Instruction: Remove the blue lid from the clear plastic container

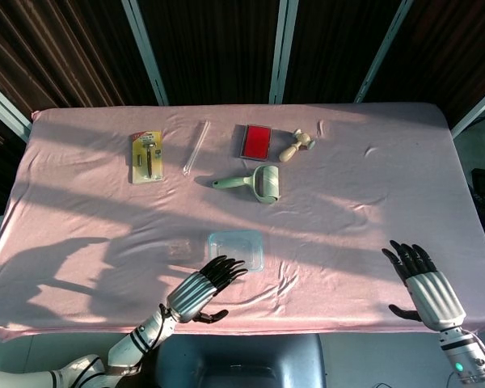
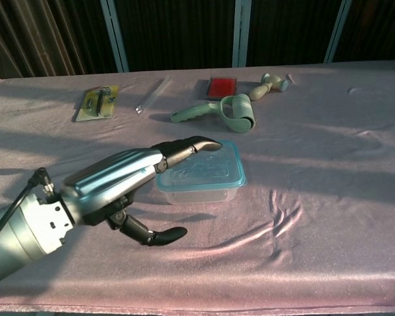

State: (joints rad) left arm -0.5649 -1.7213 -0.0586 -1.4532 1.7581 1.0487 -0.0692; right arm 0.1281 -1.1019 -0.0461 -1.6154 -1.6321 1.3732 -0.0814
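Observation:
The clear plastic container point(image 1: 238, 249) point(image 2: 201, 172) sits on the pink tablecloth near the front middle, with its blue-rimmed lid point(image 2: 204, 166) on top. My left hand point(image 1: 200, 290) point(image 2: 122, 184) hovers at the container's near left side, fingers stretched out over the lid's left edge and thumb held apart below; it holds nothing. My right hand point(image 1: 424, 282) is at the table's front right, far from the container, fingers spread and empty. The chest view does not show the right hand.
Behind the container lie a green lint roller point(image 1: 254, 183) point(image 2: 225, 113), a red pad in a case point(image 1: 255, 141) point(image 2: 221, 87), a small wooden roller point(image 1: 296, 145) point(image 2: 271, 85), a clear tube point(image 1: 196, 148) and a yellow carded tool point(image 1: 147, 157) point(image 2: 97, 103).

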